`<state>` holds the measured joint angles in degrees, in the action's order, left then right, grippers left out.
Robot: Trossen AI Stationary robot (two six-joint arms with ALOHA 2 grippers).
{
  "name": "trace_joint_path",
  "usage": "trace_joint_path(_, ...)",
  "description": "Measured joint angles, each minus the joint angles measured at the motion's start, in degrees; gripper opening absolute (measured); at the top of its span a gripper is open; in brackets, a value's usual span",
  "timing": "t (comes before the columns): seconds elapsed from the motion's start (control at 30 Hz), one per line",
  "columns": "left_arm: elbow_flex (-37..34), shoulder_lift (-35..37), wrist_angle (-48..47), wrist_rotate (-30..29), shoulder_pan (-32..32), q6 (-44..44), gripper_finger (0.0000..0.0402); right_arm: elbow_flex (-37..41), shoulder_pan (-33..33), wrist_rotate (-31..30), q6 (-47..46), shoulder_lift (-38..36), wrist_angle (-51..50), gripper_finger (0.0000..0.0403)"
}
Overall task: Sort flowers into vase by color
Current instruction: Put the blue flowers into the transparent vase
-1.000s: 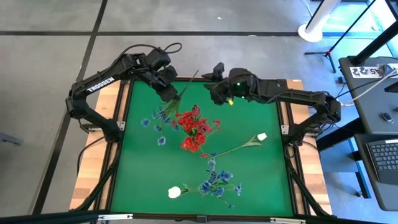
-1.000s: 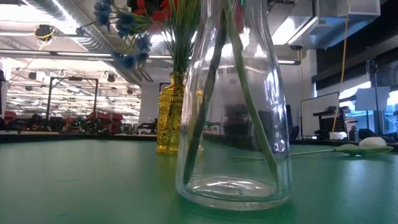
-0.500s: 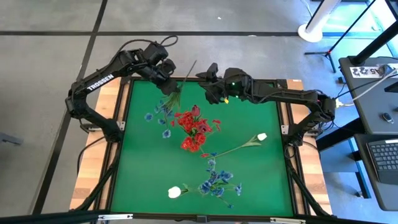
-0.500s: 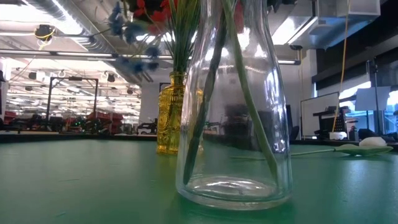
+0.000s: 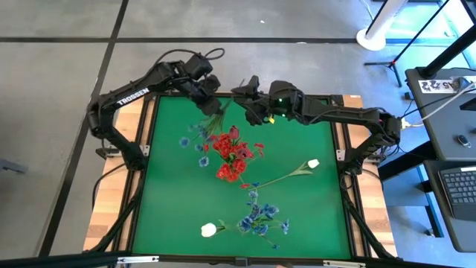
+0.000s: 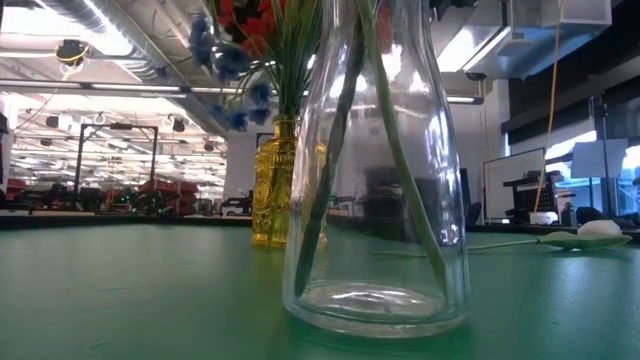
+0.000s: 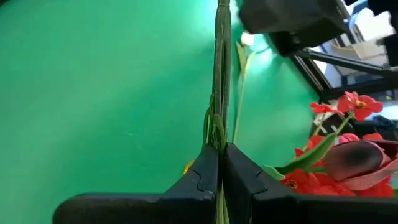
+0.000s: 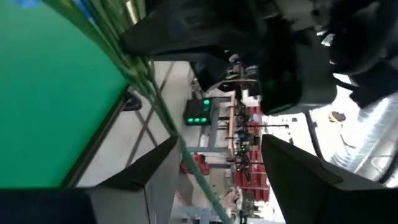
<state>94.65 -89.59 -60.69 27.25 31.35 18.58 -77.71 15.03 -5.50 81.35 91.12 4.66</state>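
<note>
Two vases stand on the green table mat (image 6: 120, 300) in the low view. Nearest the camera is a clear glass vase (image 6: 375, 200) with several green stems leaning inside it. Behind it stands an amber glass vase (image 6: 275, 185), with stems rising from its neck and red and blue blossoms above.

From above, the near part of the mat carries a white tulip bud (image 5: 209, 230) and, beside it, a blue-blossom spray (image 5: 260, 217). Farther in, a second white bud (image 5: 313, 163) lies on its long stem toward the right side. A cluster of red blossoms (image 5: 232, 154) sits at mid-table, with one dark pink bud (image 5: 234, 132) at its far edge.

At the far edge of the mat, the left gripper (image 5: 210, 103) is pressed together on the green stems of a blue-blossom spray (image 5: 196, 139), which hangs from it just left of the red cluster. The left wrist view shows the two fingers (image 7: 200, 177) pinching the stem bundle.

Close beside it, the right gripper (image 5: 247, 90) hovers with its fingers (image 8: 155, 168) spread. The stems pass between them untouched.
</note>
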Motion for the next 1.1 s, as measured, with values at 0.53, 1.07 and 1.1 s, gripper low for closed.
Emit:
trace_joint_path(0.53,0.00,-0.44,-0.02,1.42,-1.41,-1.20,0.0002,0.02,0.42,-2.02,-1.77,1.06,-4.61,0.0166)
trace_joint_path(1.07,0.03,-0.34,0.06,-0.98,-0.85,-3.03,0.0049,0.06,0.33,-7.80,-1.84,1.08,-5.60,0.0015)
trace_joint_path(1.1,0.38,-0.34,-0.30,-1.66,-0.67,-3.56,0.0055,0.06,0.33,-8.22,-1.83,1.08,-5.78,0.0010)
